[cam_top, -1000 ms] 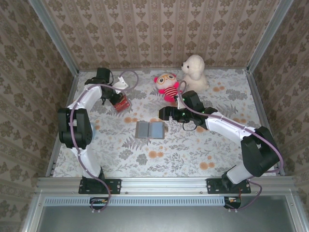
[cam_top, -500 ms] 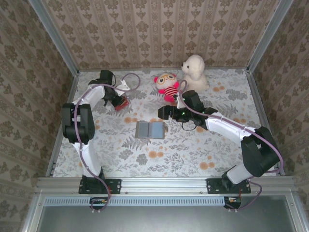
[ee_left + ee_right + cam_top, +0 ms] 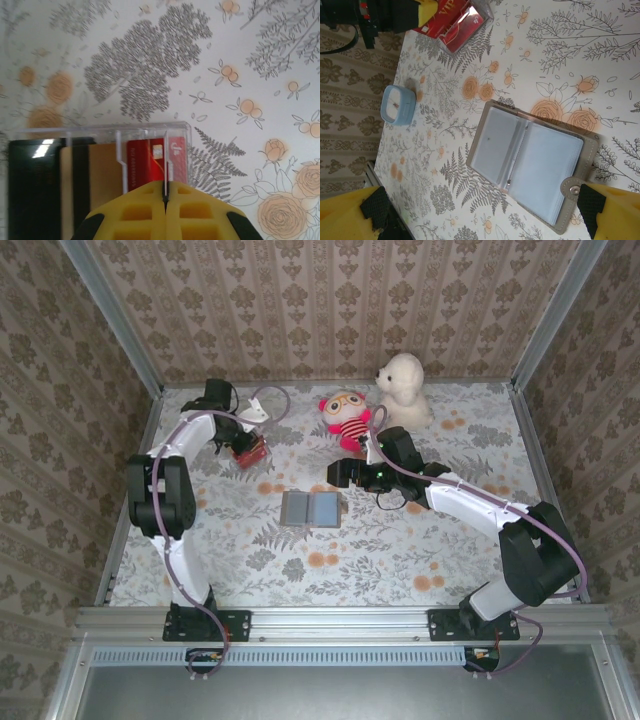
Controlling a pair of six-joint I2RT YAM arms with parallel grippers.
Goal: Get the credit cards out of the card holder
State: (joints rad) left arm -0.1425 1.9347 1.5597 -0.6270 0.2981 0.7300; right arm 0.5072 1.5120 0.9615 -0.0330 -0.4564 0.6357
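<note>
The card holder [image 3: 310,508] lies open and flat mid-table, its bluish-grey sleeves [image 3: 530,170] looking empty. My right gripper [image 3: 345,475] hovers just behind and to the right of it, open, its yellow fingertips [image 3: 357,210] wide on either side of the holder. At the back left, a clear box [image 3: 102,132] holds credit cards: dark [image 3: 32,185], gold-brown [image 3: 102,170] and red [image 3: 145,165]. My left gripper [image 3: 165,197] is shut on a thin pale card seen edge-on, standing upright over the red card. The box shows red at the left gripper [image 3: 248,452].
A red-striped plush [image 3: 345,420] and a white plush dog [image 3: 403,388] sit at the back centre. A small light-blue box [image 3: 397,104] rests on the cloth left of the holder. Patterned walls close the table on three sides.
The left arm's elbow has drawn in toward the back and its gripper has shifted slightly at the clear box. The right arm and card holder have not moved.
</note>
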